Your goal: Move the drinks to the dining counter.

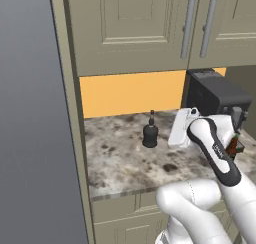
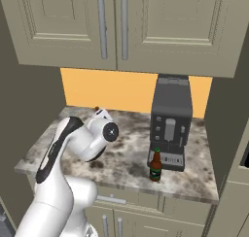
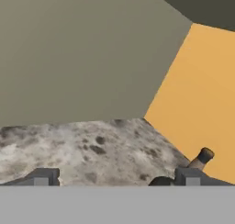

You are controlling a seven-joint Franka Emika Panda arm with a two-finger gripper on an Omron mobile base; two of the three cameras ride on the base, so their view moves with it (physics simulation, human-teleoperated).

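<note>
Left base view shows the black bottle (image 1: 150, 133) upright on the speckled table (image 1: 120, 163), toward the far left, before the orange wall (image 1: 130, 92). The arm bends over the table just right of this bottle, its white hand close beside it. The green-capped bottle (image 1: 233, 145) stands farther right, mostly hidden behind the arm, in front of the coffee machine (image 1: 215, 93). Right base view puts that green-capped bottle (image 2: 155, 165) near the table's front edge, just before the machine's (image 2: 170, 122) base, well apart from the arm. Hand view shows the pincer (image 3: 117, 177) with its tips spread wide and nothing between them; the black bottle's thin neck (image 3: 200, 159) rises just beside the right tip, close to the orange wall. Beige cabinets (image 2: 116, 25) hang above.
</note>
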